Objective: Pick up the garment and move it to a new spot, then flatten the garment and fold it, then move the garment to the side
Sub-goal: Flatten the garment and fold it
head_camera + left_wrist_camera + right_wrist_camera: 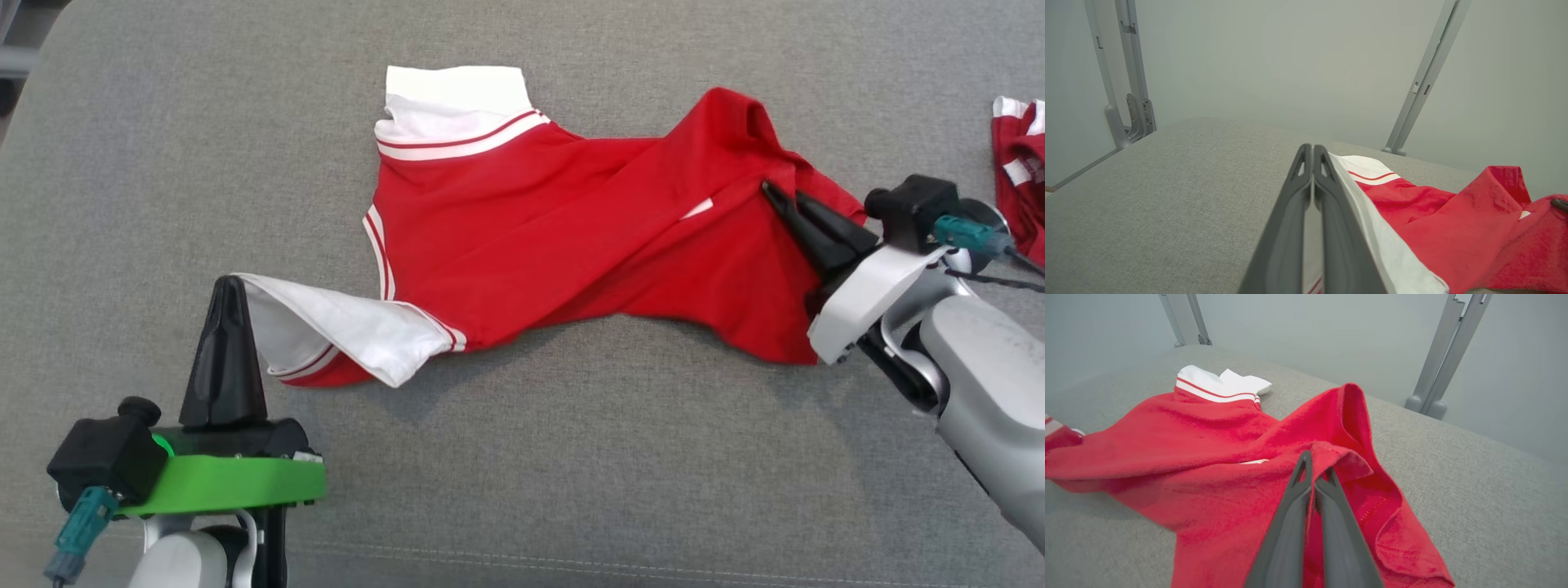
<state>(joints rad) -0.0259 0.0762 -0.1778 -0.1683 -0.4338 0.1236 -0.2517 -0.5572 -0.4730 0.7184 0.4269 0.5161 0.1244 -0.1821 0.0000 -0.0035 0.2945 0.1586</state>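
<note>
The garment is a red shirt with white, red-striped sleeves, lying stretched and rumpled across the grey cushioned surface. My left gripper is at the lower left, shut on the tip of the near white sleeve. In the left wrist view that sleeve's fabric runs between and along my left gripper's fingers. My right gripper is shut on a raised fold of red cloth at the garment's right end. The right wrist view shows this gripper pinching the red fabric, which tents up around the fingertips.
Another red and white piece of cloth lies at the right edge of the surface. Grey metal frame posts stand behind the cushion, with more posts at its far left. A seam runs along the cushion's near edge.
</note>
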